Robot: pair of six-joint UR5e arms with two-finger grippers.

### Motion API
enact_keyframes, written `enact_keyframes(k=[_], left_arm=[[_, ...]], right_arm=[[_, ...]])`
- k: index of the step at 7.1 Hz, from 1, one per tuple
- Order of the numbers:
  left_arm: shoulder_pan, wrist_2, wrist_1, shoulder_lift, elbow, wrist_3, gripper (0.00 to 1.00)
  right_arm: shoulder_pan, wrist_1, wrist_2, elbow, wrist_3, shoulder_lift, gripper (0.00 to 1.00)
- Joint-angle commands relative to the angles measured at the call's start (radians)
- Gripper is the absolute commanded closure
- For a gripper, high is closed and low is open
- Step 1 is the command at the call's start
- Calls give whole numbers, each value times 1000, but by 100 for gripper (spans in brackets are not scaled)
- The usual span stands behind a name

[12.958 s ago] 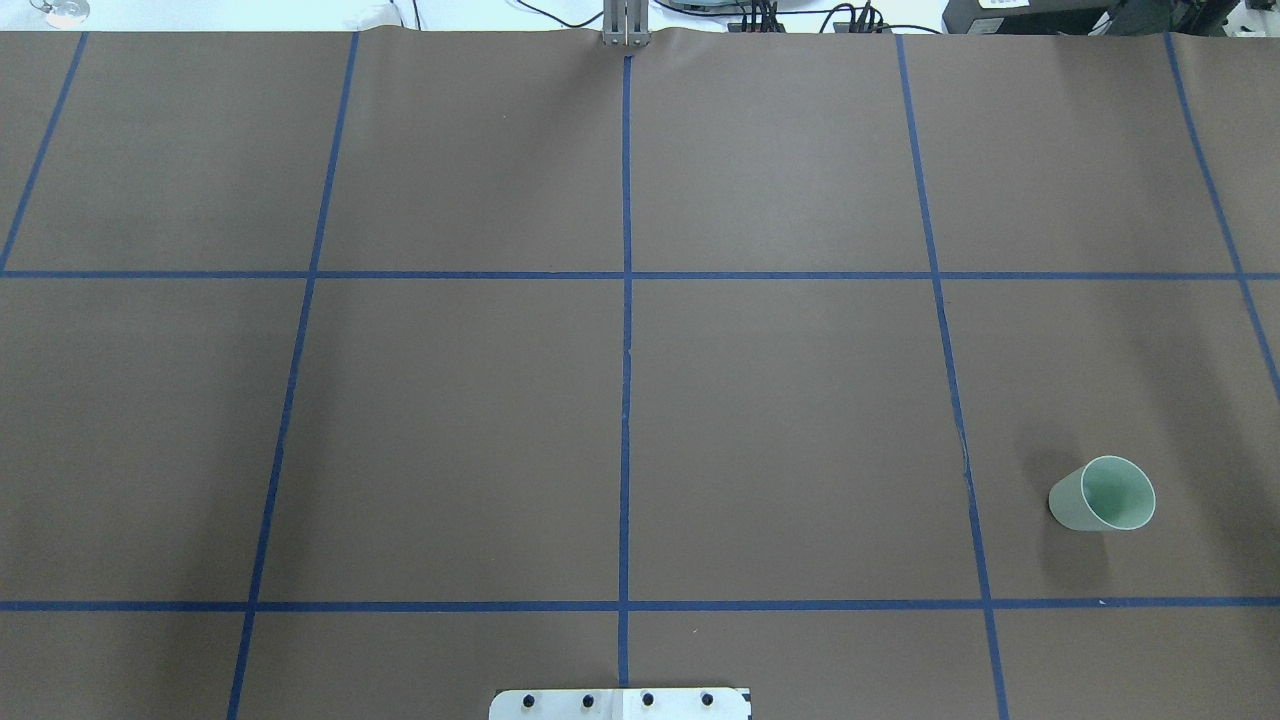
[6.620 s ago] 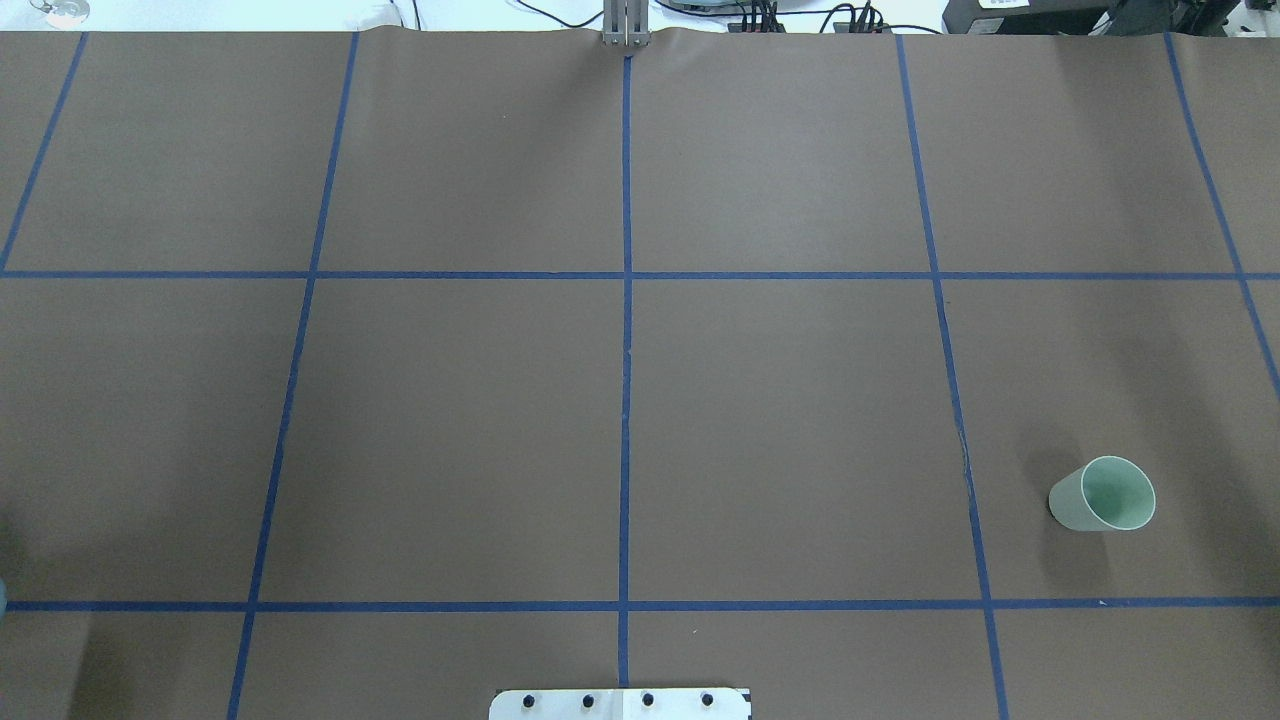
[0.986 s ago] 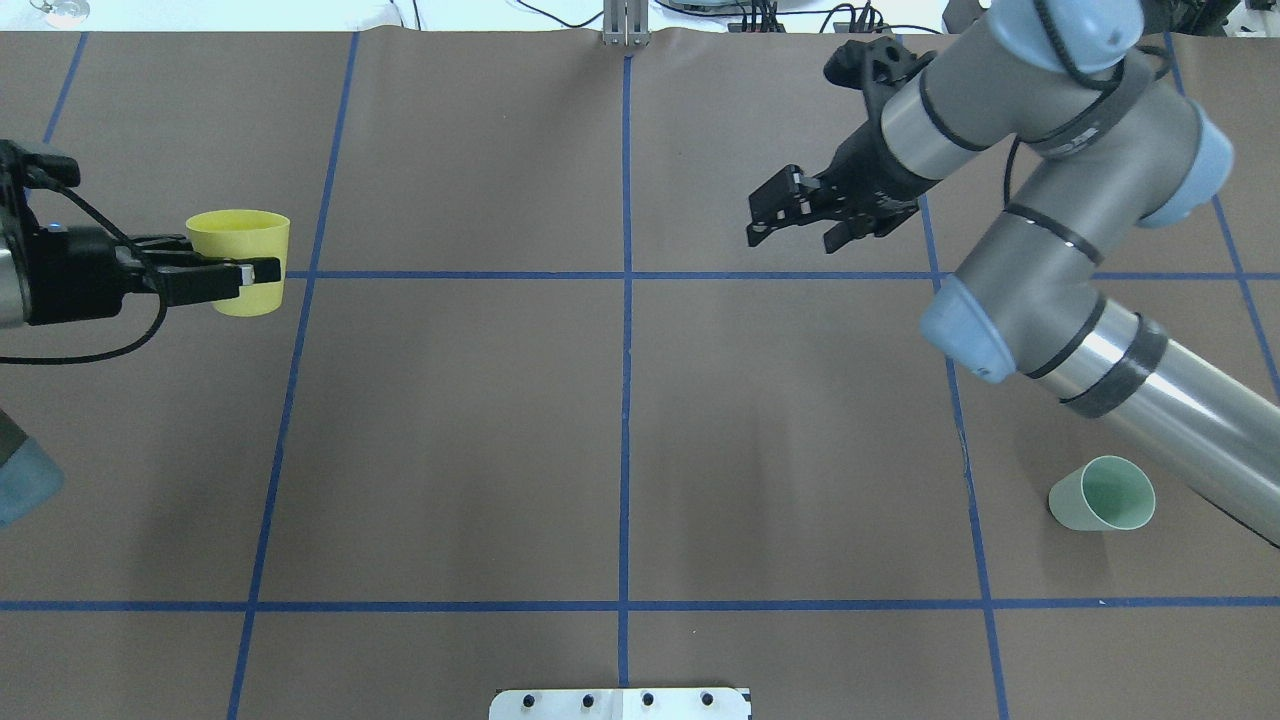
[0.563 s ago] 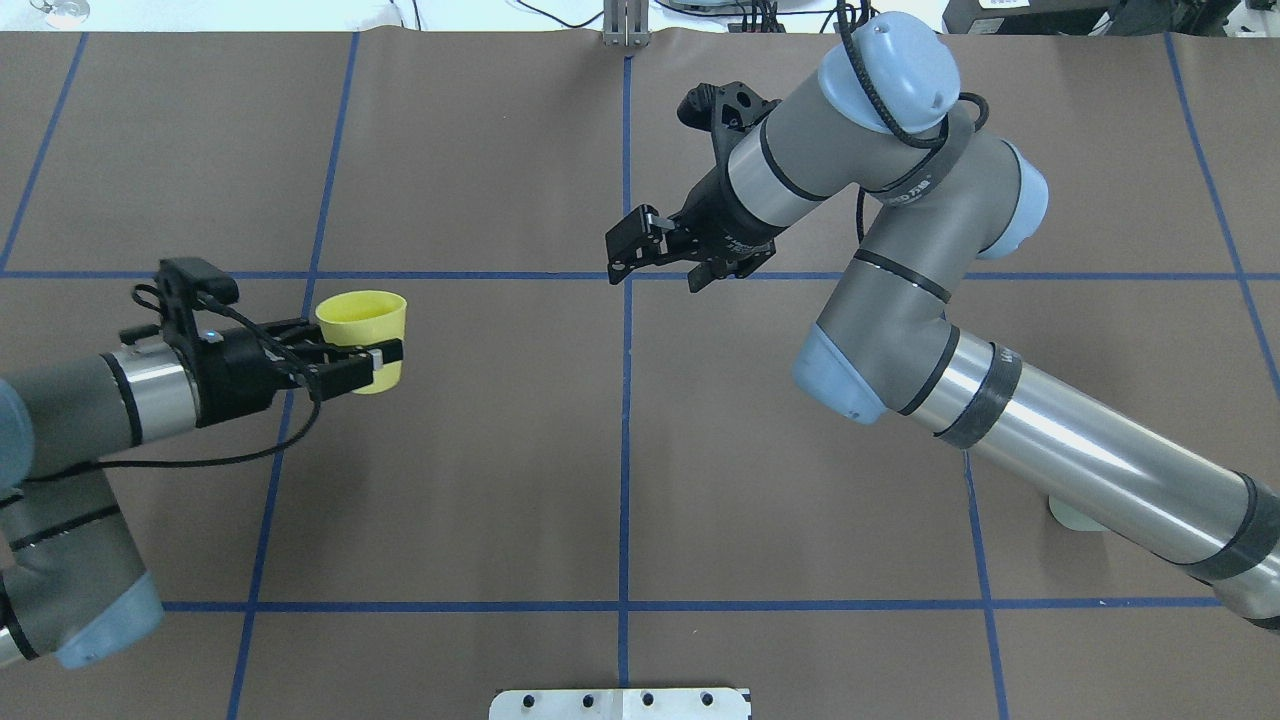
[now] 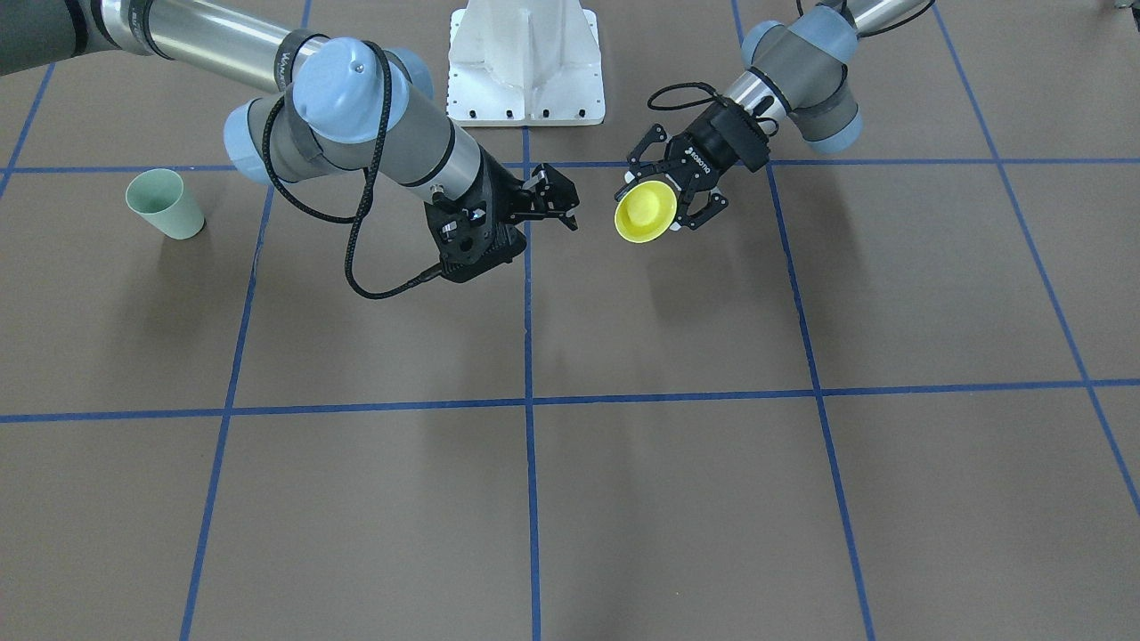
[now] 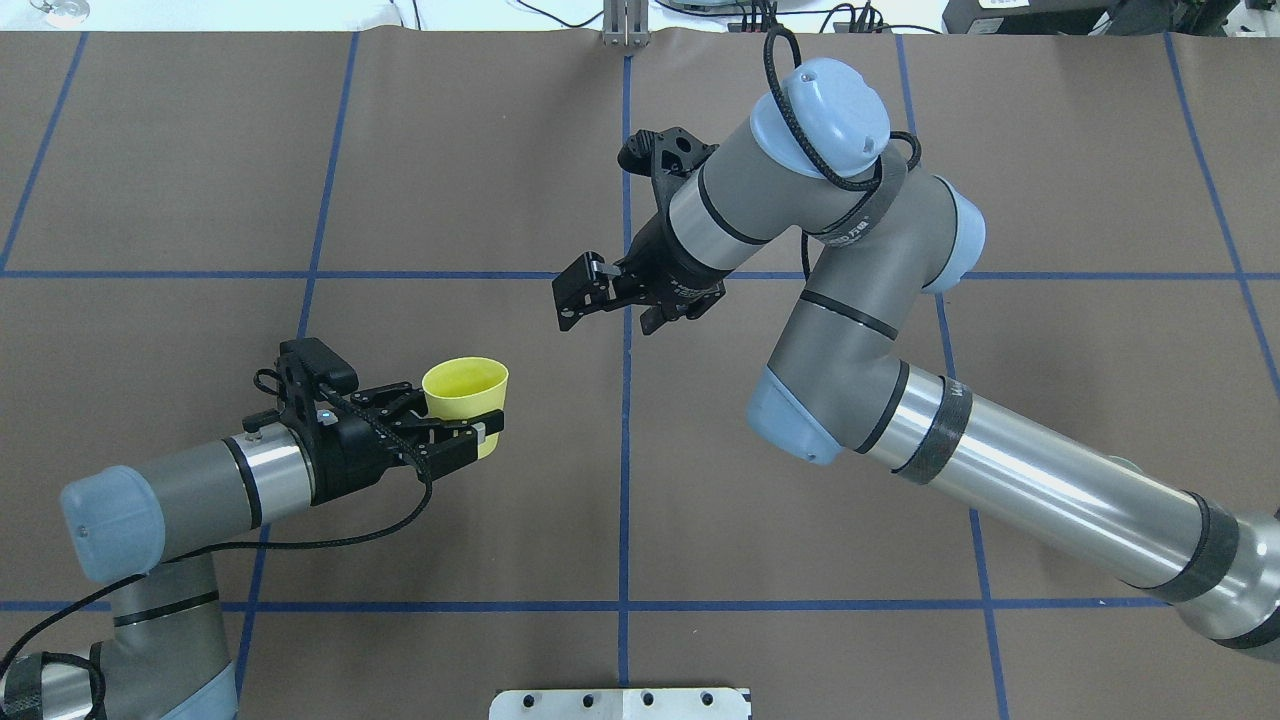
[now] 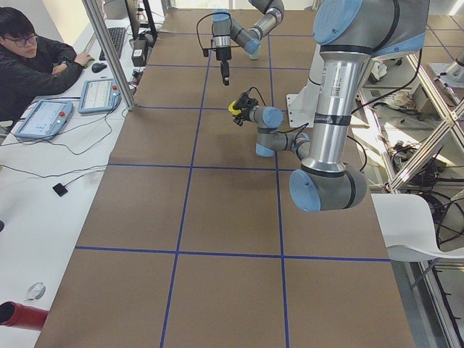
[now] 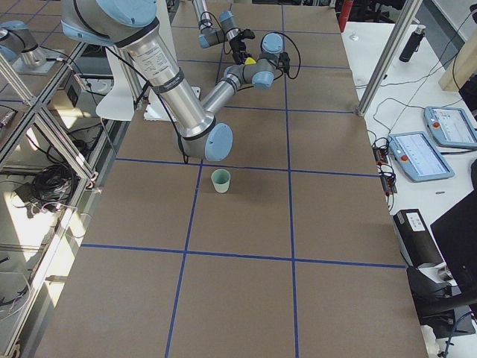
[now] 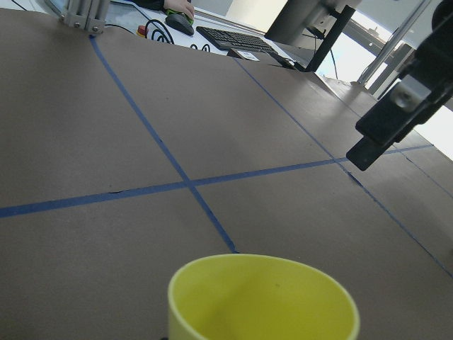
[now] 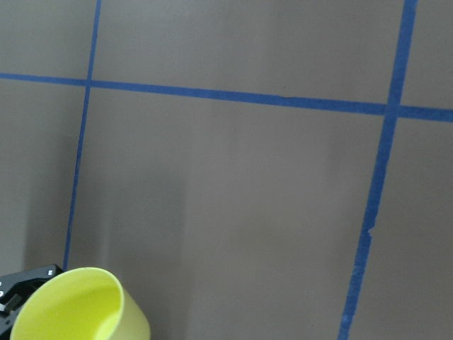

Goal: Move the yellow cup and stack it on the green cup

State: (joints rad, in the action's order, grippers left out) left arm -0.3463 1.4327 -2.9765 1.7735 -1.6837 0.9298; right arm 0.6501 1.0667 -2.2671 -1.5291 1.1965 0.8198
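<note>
The yellow cup is tilted in my left gripper, which is shut on its side wall and holds it above the table, left of the centre line. The cup also shows in the front view, the left wrist view and the right wrist view. My right gripper is open and empty, a little to the right of and beyond the cup, at the centre line. The green cup stands upright far off on my right side. In the overhead view my right arm hides it.
The brown table cover carries a blue tape grid. The robot's white base is at the near middle edge. My right arm's long forearm spans the right half. An operator sits at a side desk with tablets.
My left gripper has carried the yellow cup to the right and nearer the robot. My right gripper has moved left to the centre line, still open. The right arm now hides the green cup overhead.
</note>
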Motion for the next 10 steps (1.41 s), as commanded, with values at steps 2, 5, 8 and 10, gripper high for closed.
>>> enact_keyframes(k=[2,5,8,10], left_arm=[[41,-3,2,37,4,-2,85],[55,-3,14,61,10,0,85],[55,-2,11,63,10,0,85],[55,0,8,61,10,1,85]], right_arm=[[-7,117,-63,90,35,-130,3],[-10,245,-188,179,14,-232,5],[-10,396,-187,210,-66,-260,9],[-9,423,-183,207,-75,-248,10]])
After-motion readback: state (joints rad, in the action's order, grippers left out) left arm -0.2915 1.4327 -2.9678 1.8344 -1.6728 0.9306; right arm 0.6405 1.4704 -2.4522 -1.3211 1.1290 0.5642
